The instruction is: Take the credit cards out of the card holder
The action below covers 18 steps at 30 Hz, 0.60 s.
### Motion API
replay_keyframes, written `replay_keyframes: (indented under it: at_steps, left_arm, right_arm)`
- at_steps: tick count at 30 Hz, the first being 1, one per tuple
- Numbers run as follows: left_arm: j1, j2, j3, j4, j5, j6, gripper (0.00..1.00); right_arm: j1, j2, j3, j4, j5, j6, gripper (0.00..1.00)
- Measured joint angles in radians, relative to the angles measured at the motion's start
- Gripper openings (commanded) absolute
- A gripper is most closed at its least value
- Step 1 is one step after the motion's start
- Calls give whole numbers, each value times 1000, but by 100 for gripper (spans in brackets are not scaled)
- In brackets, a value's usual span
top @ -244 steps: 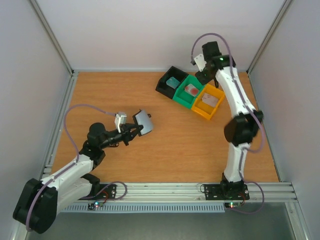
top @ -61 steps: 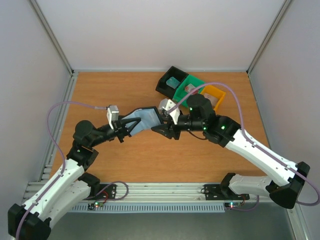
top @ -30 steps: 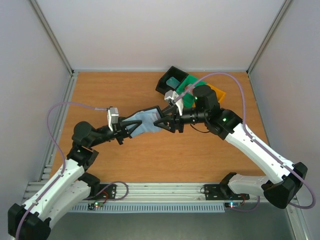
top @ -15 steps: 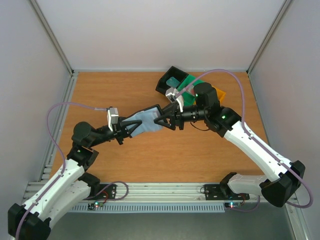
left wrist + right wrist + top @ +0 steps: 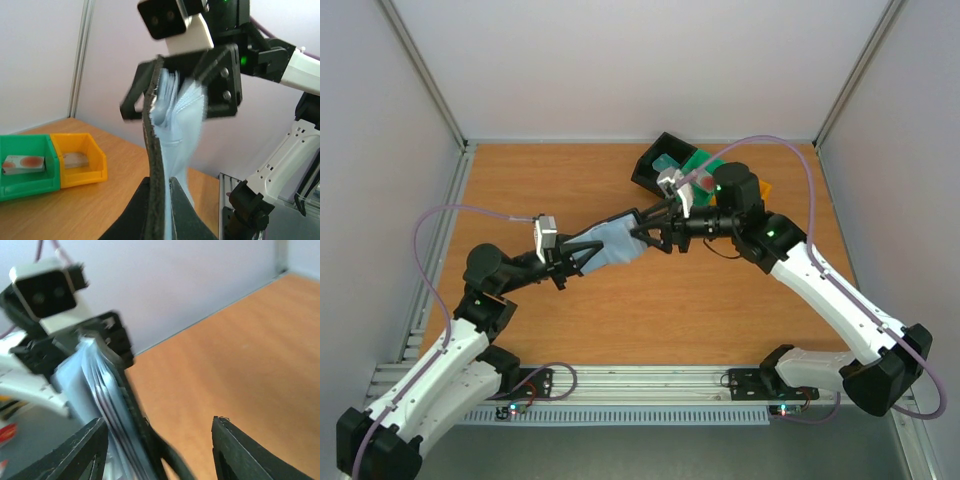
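Card holder [image 5: 615,243] | left fingers [image 5: 131,220] clenched on it | right fingers [image 5: 82,452] spread astride its edge

White arm shells [image 5: 825,290], black joints [image 5: 485,268], lilac cables [image 5: 470,208], black triangular left pincer [image 5: 587,253] and right pincer [image 5: 643,229], green lights [image 5: 770,233]

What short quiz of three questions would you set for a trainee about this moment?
1. True or false: the left claw is shut on the flat black card holder with pale blue-grey pockets.
2. Fill in: the plastic tray holding the whitish plastic card with red spots is coloured ____.
3. Choose: the right claw is A) open, B) shut on a card, C) out of view.
Key: 1 true; 2 green; 3 A.
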Motion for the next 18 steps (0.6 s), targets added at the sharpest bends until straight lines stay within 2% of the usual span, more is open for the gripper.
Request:
replay_keyframes:
  at_steps: [3, 7, 11, 18]
  left_arm:
    - [2, -1, -11, -18, 3, 0, 0]
    - [3, -2, -19, -39, 5, 2, 0]
    - [3, -1, -19, -42, 5, 1, 0]
    - [3, -1, -19, -42, 5, 1, 0]
  right_arm:
    - [-28, -16, 0, 30, 89, 10, 65]
    - [-39, -43, 0, 49, 145, 2, 64]
    - [-39, -56, 0, 31, 86, -39, 68]
    - [-26, -54, 3, -36, 8, -100, 84]
